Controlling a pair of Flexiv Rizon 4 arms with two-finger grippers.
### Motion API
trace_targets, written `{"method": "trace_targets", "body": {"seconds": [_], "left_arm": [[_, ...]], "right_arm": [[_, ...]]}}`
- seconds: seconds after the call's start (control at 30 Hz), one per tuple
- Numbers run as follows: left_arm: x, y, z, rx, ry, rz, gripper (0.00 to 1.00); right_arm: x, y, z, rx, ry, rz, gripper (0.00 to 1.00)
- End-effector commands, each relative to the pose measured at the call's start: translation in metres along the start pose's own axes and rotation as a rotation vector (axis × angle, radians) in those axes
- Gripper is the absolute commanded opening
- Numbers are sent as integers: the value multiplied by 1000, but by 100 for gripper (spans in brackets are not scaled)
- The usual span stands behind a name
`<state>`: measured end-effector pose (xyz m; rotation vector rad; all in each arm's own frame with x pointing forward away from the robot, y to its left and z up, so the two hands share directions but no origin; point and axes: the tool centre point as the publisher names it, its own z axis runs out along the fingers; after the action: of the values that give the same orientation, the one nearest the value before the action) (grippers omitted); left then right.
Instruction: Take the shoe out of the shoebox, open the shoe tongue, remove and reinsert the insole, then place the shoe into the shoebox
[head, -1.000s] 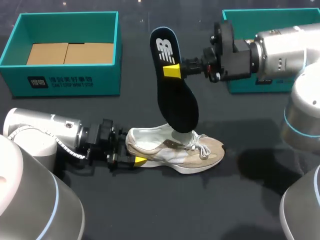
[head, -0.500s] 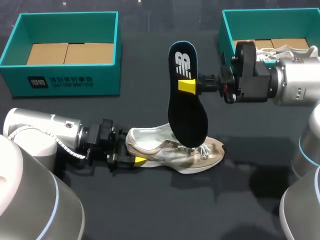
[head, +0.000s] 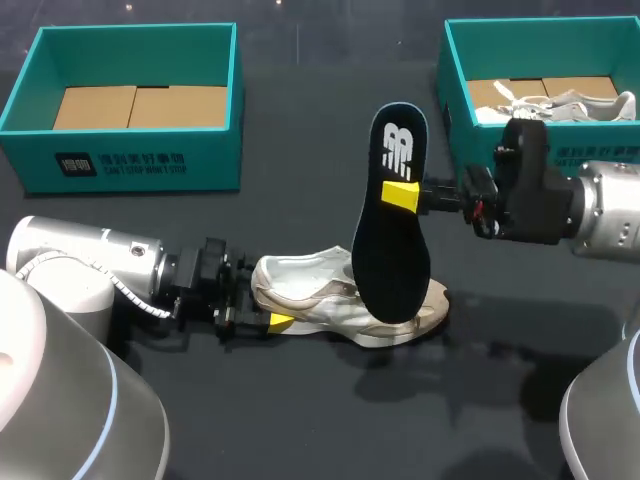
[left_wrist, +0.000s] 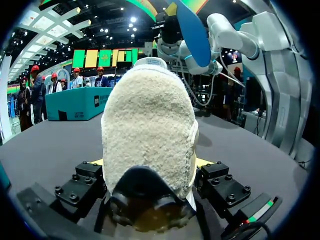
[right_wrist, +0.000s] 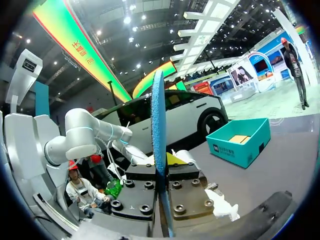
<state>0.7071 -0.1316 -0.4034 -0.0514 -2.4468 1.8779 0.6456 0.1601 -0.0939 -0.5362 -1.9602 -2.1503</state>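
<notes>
a black table (head: 300, 430)
its top is matte, plain and dark throughout, with faint soft shadows (head: 520, 335) on it.

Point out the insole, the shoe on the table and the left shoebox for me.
insole (head: 390, 250), head view, middle of its dark face.
shoe (head: 300, 300), head view, its side near the heel.
left shoebox (head: 150, 165), head view, its front wall.

The insole (head: 393, 225) hides the laces of the shoe (head: 300, 290); the right shoebox (head: 446, 90) runs off the edge.
</notes>
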Motion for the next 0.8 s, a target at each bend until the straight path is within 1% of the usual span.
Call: {"method": "trace_targets", "body": {"seconds": [0.03,0.4,0.6,0.7,0.8], "left_arm": [[1,1,1,-1,-2,0,0],[1,1,1,-1,-2,0,0],[1,1,1,-1,-2,0,0],[1,1,1,-1,-2,0,0],[1,1,1,-1,-2,0,0]], "right_arm": [[40,-6,-34,-43,-63,-3,0],[40,-6,-34,-43,-63,-3,0],[58,-10,-65,-51,-132,37,0],[67,-10,-73,-50,-149,43,0],[78,-11,-77,-40,-161,55,0]]}}
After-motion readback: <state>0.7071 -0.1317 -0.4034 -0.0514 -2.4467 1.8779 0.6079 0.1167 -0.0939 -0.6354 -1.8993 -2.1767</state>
